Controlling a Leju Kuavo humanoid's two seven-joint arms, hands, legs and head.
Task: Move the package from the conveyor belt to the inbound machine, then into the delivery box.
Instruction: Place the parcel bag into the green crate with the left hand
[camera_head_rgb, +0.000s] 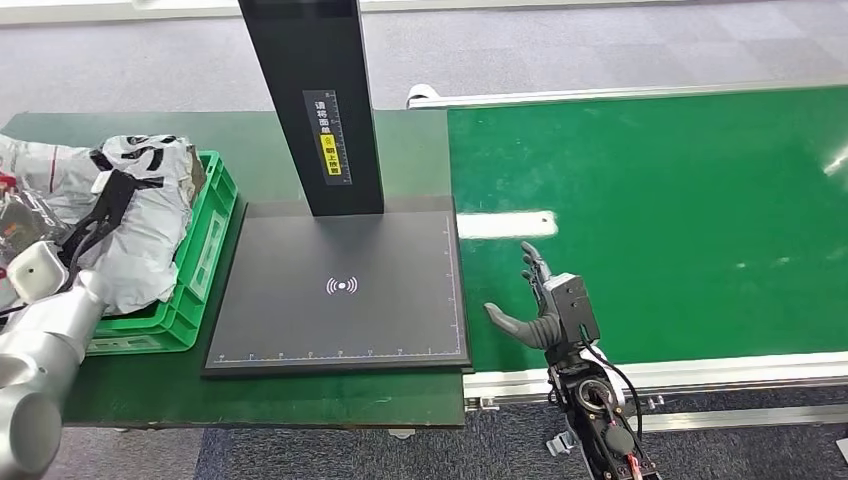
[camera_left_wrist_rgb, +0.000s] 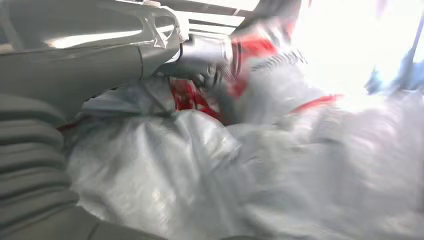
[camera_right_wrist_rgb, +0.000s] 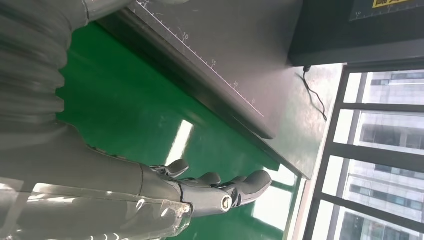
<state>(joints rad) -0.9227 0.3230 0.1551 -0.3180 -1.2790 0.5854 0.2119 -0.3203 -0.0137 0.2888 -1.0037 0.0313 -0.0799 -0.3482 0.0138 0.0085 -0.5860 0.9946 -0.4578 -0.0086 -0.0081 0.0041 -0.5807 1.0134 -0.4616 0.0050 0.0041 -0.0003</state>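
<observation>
Grey-white plastic packages (camera_head_rgb: 150, 215) with black print are piled in the green delivery box (camera_head_rgb: 215, 235) at the left. My left hand (camera_head_rgb: 105, 210) lies over that pile. In the left wrist view, its thumb (camera_left_wrist_rgb: 200, 52) hovers close above crumpled package film (camera_left_wrist_rgb: 200, 165) with red markings; the picture is blurred, so any grip is unclear. My right hand (camera_head_rgb: 540, 300) hangs over the green conveyor belt (camera_head_rgb: 650, 220), near its left end, fingers spread and holding nothing. In the right wrist view, the fingers (camera_right_wrist_rgb: 220, 187) stretch out above the belt (camera_right_wrist_rgb: 125, 110). The black inbound machine plate (camera_head_rgb: 340, 290) lies bare.
The machine's black post (camera_head_rgb: 315, 100) rises from the back of the plate. A dark green table (camera_head_rgb: 250, 400) carries the box and the machine. The belt's metal front rail (camera_head_rgb: 700, 375) runs along the near side.
</observation>
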